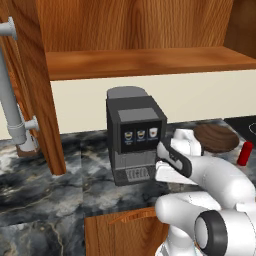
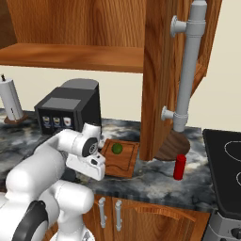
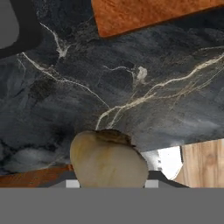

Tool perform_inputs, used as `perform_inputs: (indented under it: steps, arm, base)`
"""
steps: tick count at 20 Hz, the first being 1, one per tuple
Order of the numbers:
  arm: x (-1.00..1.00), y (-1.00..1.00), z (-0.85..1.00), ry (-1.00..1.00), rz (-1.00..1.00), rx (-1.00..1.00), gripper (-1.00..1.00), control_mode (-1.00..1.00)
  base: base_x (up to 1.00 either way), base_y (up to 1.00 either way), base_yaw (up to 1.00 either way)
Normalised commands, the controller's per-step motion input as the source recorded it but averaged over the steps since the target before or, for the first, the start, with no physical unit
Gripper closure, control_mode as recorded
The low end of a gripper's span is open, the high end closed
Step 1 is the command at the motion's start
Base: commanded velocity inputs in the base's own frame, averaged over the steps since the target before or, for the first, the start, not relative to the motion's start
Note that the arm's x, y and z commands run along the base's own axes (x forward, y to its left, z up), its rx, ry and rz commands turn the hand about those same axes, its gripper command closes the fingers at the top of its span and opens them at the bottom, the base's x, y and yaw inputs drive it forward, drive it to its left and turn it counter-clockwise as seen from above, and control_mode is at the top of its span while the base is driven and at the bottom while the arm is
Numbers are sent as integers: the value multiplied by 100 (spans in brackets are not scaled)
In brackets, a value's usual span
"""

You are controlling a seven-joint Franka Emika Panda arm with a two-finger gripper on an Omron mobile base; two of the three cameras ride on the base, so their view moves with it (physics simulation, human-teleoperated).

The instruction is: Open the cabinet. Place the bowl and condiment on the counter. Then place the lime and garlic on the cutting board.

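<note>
Beige garlic (image 3: 108, 158) sits right at the gripper (image 2: 96, 162), apparently between its tips, though whether the jaws have closed on it cannot be told. Best to confirm a firm pinch, then lift straight up and carry it to the cutting board (image 2: 126, 160), landing beside the lime (image 2: 116, 148). Veined black marble counter (image 3: 131, 87) lies beneath; the coffee machine (image 1: 136, 137) crowds close.
</note>
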Motion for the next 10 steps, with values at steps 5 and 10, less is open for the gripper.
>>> perform_inputs:
  steps: [5,10]
  arm:
    - [-1,-25,80,-17,5,-7,100,-100]
    - [21,-60,37,-13,9,-6,100,-100]
  base:
    - [0,0,0]
    - [0,0,0]
